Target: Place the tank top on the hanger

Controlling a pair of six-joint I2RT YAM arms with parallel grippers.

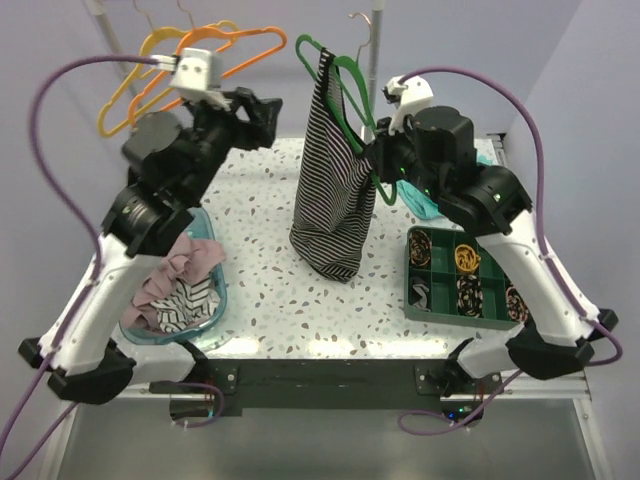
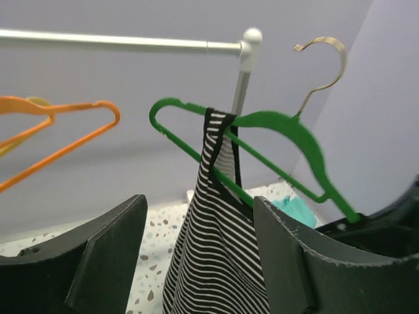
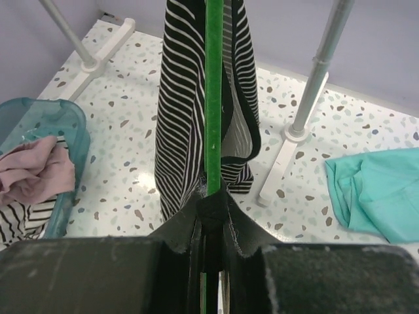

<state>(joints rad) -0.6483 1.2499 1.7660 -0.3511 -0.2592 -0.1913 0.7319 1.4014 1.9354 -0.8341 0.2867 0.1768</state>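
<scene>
Green plastic is what the right gripper (image 3: 213, 208) has hold of: its fingers are closed tight on the lower bar of the hanger (image 2: 281, 124), with no gap showing in the right wrist view. The hanger is held up, tilted, just in front of the rail (image 2: 131, 42) at its right-hand post, and its metal hook is free in the air beside that post, not on the rail. The tank top (image 1: 330, 190) hangs from the hanger by one dark-edged strap looped over the arm that points towards the middle of the rail. Its striped body falls straight down in front of the rail, and the hem appears to reach the table (image 1: 270, 290). The left gripper (image 1: 262, 112) is spread wide with nothing in it, level with the strap and near the top, between it and the orange hanger (image 1: 230, 45) on the rail's left half. Well forward of the rail on the left is a clear teal bin (image 1: 215, 300) holding a pink garment (image 1: 185, 265). A teal cloth (image 3: 373, 190) lies near the foot of the rail's right post, and forward of that is a green tray (image 1: 412, 270) of compartments.
</scene>
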